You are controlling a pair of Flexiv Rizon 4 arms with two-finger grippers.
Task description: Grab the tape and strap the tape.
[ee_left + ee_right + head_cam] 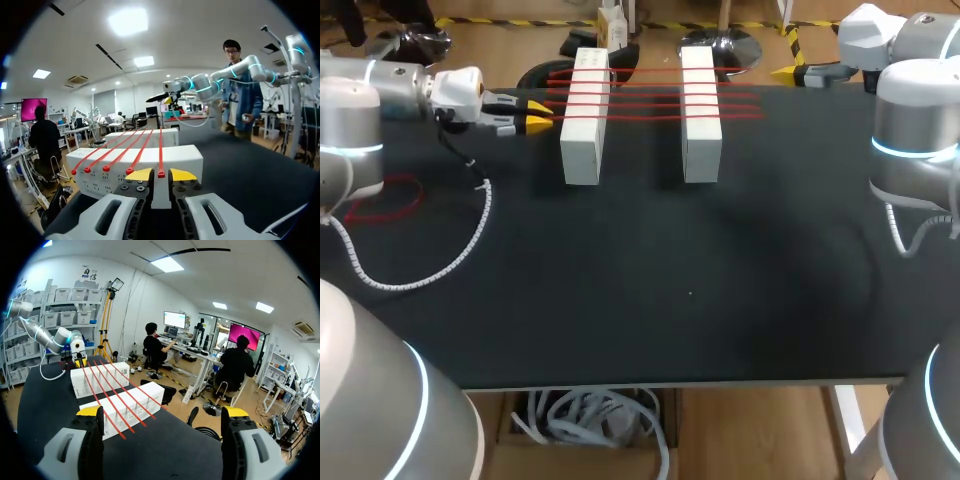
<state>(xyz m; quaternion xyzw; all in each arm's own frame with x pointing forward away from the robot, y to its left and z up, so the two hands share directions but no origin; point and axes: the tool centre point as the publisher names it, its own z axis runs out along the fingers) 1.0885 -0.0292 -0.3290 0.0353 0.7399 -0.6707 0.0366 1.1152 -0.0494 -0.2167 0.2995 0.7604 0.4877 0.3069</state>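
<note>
Far left: left gripper (535, 115) beside the left white block (585, 120), parted only narrowly, with the end of the frontmost red tape (161, 173) between the tips and not visibly pinched. Tape stretched left to right over both blocks, long axis straight ahead of that gripper. Left arm low, level, aimed along it. Then the right white block (700, 115). Far right: right gripper (161, 412) spread wide, holding nothing, clearly farther from the tape.

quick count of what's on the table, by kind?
white blocks: 2
red tapes strung across the blocks: 5
loose red tape: 1
total: 8
</note>
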